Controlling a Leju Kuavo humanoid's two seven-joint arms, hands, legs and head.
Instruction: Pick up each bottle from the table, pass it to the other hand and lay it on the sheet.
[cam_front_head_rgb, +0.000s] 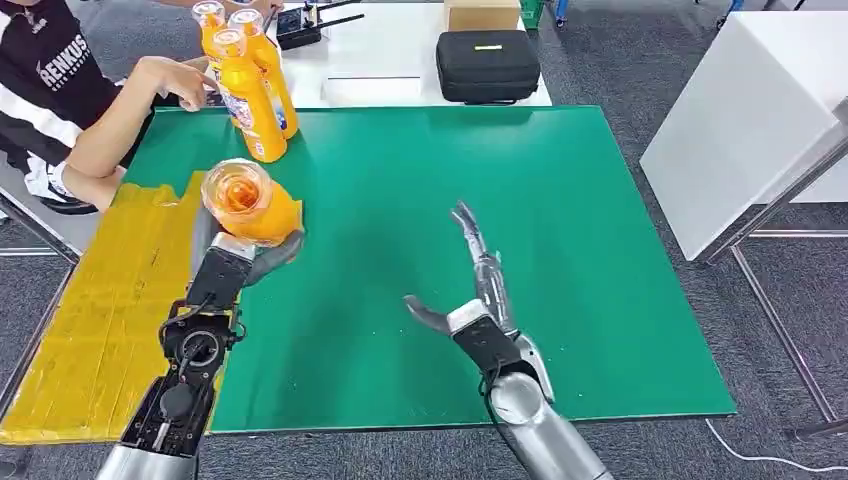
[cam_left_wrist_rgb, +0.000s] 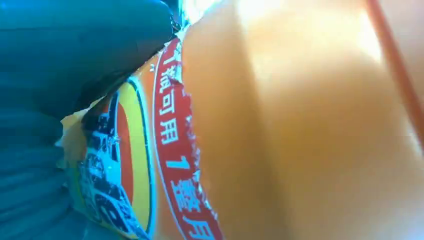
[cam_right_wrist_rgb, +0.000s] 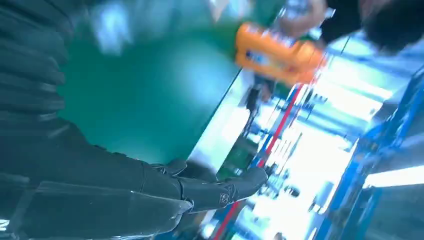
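Orange bottle sits gripped in the left hand, above the green mat's edge. Right hand waits alongside, fingers spread, holding nothing. Full, smooth plastic looks weighty and slippery; grasp mid-body.

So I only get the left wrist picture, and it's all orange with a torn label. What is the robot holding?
Observer: An orange bottle, gripped in the left hand above the green mat, near the yellow sheet.
Operator: Is the other hand ready to take it?
Observer: The right hand is empty, fingers spread, apart from the bottle.
Operator: Any more bottles?
Observer: Yes, more stand at the mat's far corner, where a person's hand touches them.
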